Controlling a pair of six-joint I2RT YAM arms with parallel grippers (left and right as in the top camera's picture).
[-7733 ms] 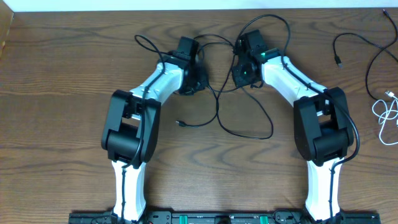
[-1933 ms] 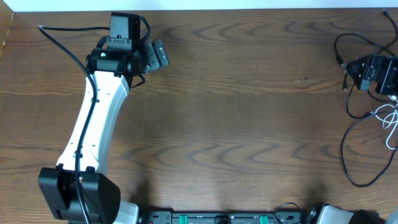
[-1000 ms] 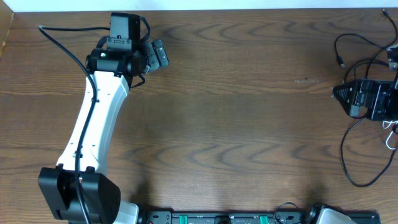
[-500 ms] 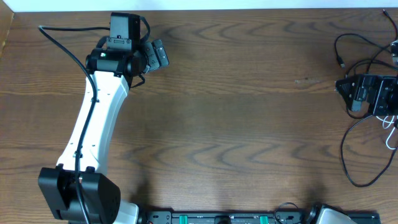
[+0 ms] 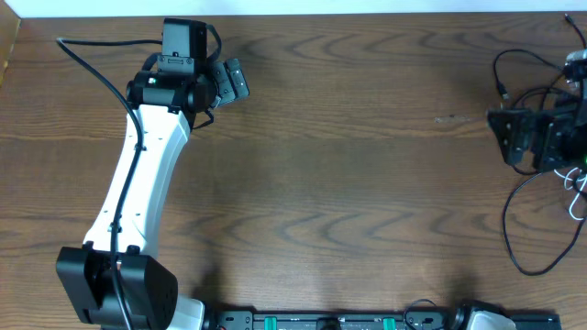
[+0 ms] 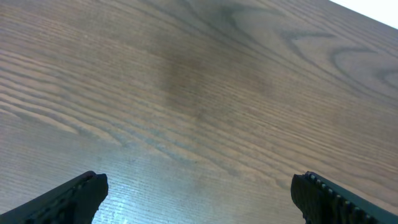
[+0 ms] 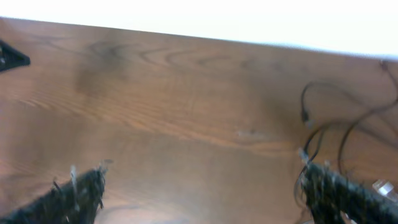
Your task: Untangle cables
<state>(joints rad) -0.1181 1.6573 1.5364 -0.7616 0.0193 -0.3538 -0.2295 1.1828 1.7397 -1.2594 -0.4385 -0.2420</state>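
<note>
The cables lie at the table's right end. One black cable [image 5: 510,66] curls down to a small plug, and another black cable [image 5: 510,240] loops toward the front edge. A white cable [image 5: 578,194] shows at the frame's right border. My right gripper [image 5: 503,137] hovers beside them, open, nothing between its fingers [image 5: 510,158]. The blurred right wrist view has the right gripper [image 7: 202,196] over bare wood, with black cables [image 7: 306,106] to its right. My left gripper [image 5: 229,84] is open at the far left back, empty; the left gripper [image 6: 199,199] sees only wood.
The left arm [image 5: 138,192] stretches from the front left to the back left. The table's back edge [image 5: 367,14] runs close behind both grippers. A small pale mark [image 5: 447,118] sits on the wood left of the cables.
The right gripper has moved far up and to the right, beside the cables and turned a little. The left arm has moved up and to the left. Both grippers have opened.
</note>
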